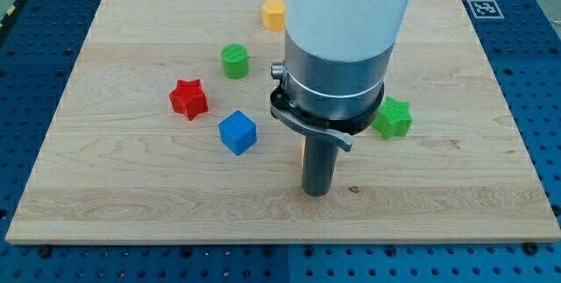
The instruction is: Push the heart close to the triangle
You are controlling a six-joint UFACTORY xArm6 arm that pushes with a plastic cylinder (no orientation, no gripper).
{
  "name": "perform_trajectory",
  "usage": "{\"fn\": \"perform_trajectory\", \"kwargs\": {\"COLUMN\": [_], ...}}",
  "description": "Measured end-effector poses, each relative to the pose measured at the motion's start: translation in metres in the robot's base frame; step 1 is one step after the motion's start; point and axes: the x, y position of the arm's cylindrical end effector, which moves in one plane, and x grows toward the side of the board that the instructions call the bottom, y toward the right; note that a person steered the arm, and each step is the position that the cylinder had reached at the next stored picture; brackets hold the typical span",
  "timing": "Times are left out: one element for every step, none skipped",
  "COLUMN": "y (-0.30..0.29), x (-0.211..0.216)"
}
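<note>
My tip point(316, 193) rests on the wooden board point(131, 187) near the view's bottom centre, under the large arm body point(337, 46). A thin orange sliver of a block point(301, 152) shows at the rod's left edge; its shape is hidden. No heart or triangle can be made out; the arm may hide them. A blue cube point(237, 132) lies to the tip's upper left. A red star point(188, 98) lies further left.
A green cylinder point(234, 60) sits above the blue cube. A yellow block point(274, 13) lies near the board's top edge, partly behind the arm. A green star point(392, 117) lies right of the arm. A blue perforated table point(543, 99) surrounds the board.
</note>
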Motion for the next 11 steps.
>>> {"fn": "perform_trajectory", "kwargs": {"y": [0.0,0.0,0.0,0.015,0.032,0.029,0.025,0.025,0.023,0.022,0.02], "x": [-0.001,-0.006,-0.006,-0.006,-0.006,-0.007,-0.028,-0.051,-0.049,-0.03,-0.03]}}
